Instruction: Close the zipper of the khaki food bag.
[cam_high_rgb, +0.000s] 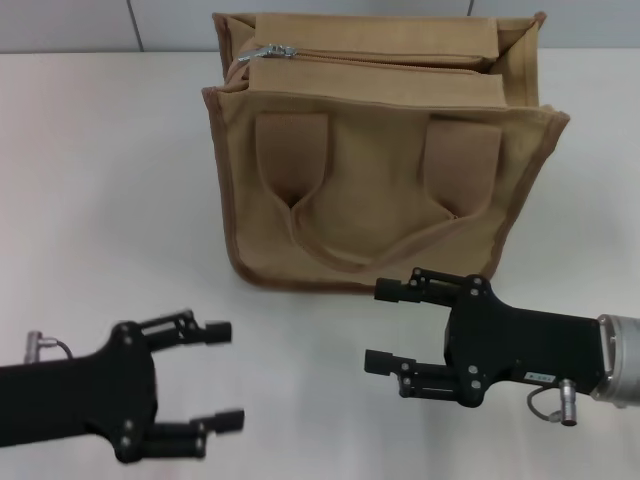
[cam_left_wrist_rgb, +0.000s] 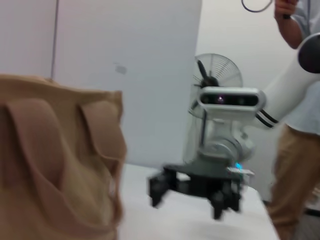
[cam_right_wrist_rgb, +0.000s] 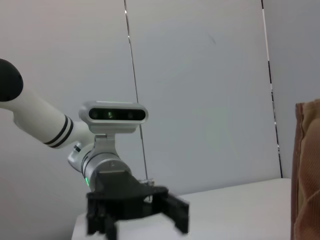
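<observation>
Currently the khaki food bag (cam_high_rgb: 375, 190) stands upright on the white table (cam_high_rgb: 100, 180), at its far middle, front panel facing the robot. The zipper (cam_high_rgb: 380, 60) runs across the top panel; its silver pull (cam_high_rgb: 272, 50) sits at the robot's left end, so the line appears closed along nearly its whole length. The left gripper (cam_high_rgb: 222, 375) hovers low at near left, fingers spread and empty. The right gripper (cam_high_rgb: 385, 325) hovers just before the bag's lower front edge, fingers likewise spread and empty. The canvas looks soft and light and will likely sag or slide under a pull. Recommended hold: pinch the small metal pull with one gripper, while the other braces the bag near that end.
</observation>
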